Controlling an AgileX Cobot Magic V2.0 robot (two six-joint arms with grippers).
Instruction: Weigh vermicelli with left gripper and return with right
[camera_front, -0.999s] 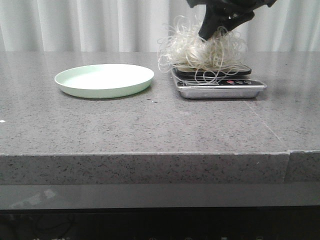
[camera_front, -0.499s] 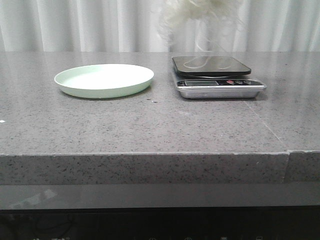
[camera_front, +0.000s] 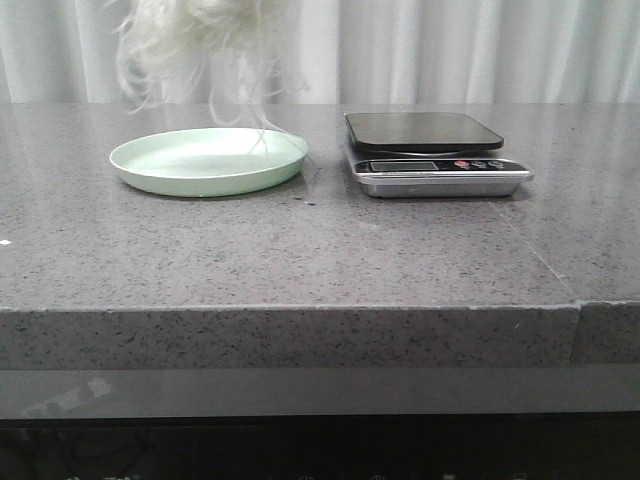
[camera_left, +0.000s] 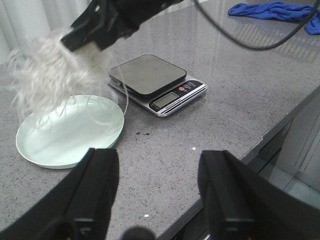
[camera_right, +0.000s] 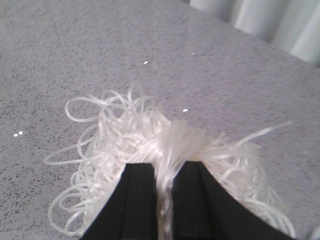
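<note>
Vermicelli (camera_front: 195, 35) now off the scale (camera_front: 430, 150), above the plate (camera_front: 205, 160)

Staged test bench, kitchen-styled. Grey speckled stone counter (camera_front: 300, 250) backed by pale pleated curtains (camera_front: 480, 50). Digital kitchen scale (camera_front: 432, 152) and pale green plate (camera_front: 208, 160) on it; blue cloth (camera_left: 272, 10) lies well apart. Black cable (camera_left: 250, 45) hangs overhead.
</note>
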